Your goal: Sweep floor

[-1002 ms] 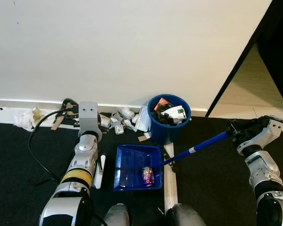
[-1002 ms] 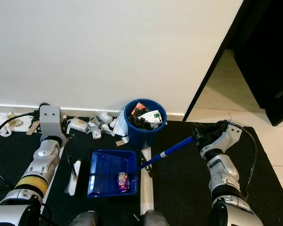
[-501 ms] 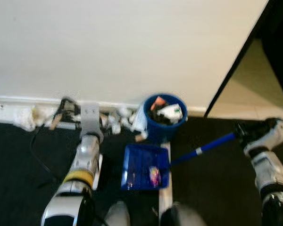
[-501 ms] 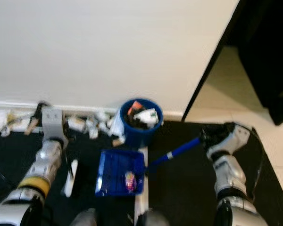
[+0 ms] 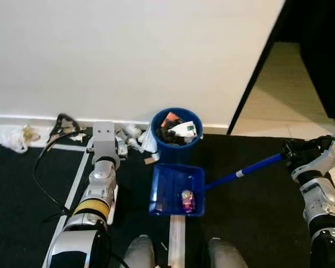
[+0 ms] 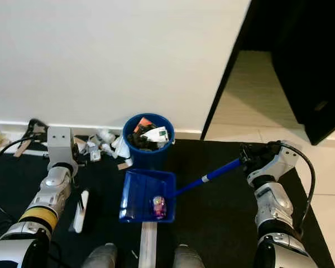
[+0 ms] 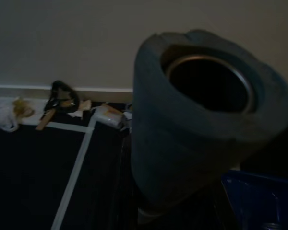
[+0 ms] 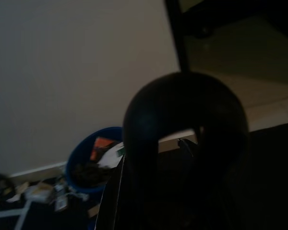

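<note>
Left eye view looks down on a black floor mat [image 5: 22, 184] against a white wall [image 5: 128, 50]. Out to the right, the right gripper [image 5: 293, 152] is clamped around the end of the blue handle [image 5: 243, 172] of a blue dustpan [image 5: 176, 188]. That dustpan lies on the mat just in front of the robot's feet, with a small purple-and-yellow drink can inside it. Just beyond the dustpan, by the wall, stands a blue bin [image 5: 176, 135] full of rubbish. Scattered white litter [image 5: 128, 137] lies along the skirting to the left of the bin, and a crumpled white bag [image 5: 14, 137] lies further left. The left arm [image 5: 97, 184] reaches forward toward the litter; I cannot tell whether the left gripper is spread or pressed together
</note>
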Controlling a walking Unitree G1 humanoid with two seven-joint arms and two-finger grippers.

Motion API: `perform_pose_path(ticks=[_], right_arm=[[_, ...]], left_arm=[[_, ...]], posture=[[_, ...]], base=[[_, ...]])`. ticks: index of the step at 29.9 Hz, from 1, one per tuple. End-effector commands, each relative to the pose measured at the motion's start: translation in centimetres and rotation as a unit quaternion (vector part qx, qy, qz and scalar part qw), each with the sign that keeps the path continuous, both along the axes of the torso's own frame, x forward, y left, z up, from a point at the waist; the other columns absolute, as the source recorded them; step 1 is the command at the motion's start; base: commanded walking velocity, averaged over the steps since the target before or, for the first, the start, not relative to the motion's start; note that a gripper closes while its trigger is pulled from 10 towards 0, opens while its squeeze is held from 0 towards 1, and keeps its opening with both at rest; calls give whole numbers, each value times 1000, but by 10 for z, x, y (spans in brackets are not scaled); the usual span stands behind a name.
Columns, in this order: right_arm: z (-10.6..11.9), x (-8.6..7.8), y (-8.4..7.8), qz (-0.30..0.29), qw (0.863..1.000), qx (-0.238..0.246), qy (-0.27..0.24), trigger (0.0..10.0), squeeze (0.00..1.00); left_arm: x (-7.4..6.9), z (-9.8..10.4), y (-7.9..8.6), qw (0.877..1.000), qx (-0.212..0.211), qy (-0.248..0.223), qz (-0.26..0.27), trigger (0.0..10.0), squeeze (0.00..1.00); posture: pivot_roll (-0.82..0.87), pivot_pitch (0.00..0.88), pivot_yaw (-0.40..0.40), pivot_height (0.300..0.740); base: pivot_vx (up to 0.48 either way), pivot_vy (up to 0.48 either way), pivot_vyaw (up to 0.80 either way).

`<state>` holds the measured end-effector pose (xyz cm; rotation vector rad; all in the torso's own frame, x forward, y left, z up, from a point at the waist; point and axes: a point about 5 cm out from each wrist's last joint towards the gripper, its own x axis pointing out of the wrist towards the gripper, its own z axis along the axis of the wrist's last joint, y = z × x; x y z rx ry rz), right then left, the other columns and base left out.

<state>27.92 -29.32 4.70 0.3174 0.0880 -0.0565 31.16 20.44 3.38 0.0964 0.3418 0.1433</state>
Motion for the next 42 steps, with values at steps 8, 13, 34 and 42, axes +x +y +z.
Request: perform_pose_path(ticks=[8,13,34,42], right_arm=[[9,-2,-21,-33,998,-47,10,10000,0],[20,-8,-44,-92,993,-72,3,10000,0],[47,16,-42,-85,990,-105,-36,10000,0],[82,30,-59,-96,982,-155,-46,10000,0]], left_arm=[[-4,-6,2,1000,-23,10,4,10000,0],[-2,0,1,1000,-21,-18,-6,10000,0],[20,88,11,972,-48,-219,-75,10000,0],[28,119,21,962,-28,-262,-77,10000,0]], posture=[[43,42,-43,740],[46,48,-43,740],[135,300,-13,740],[173,377,-16,740]], base=[[0,0,0],[0,0,0],[0,0,0],[0,0,0]])
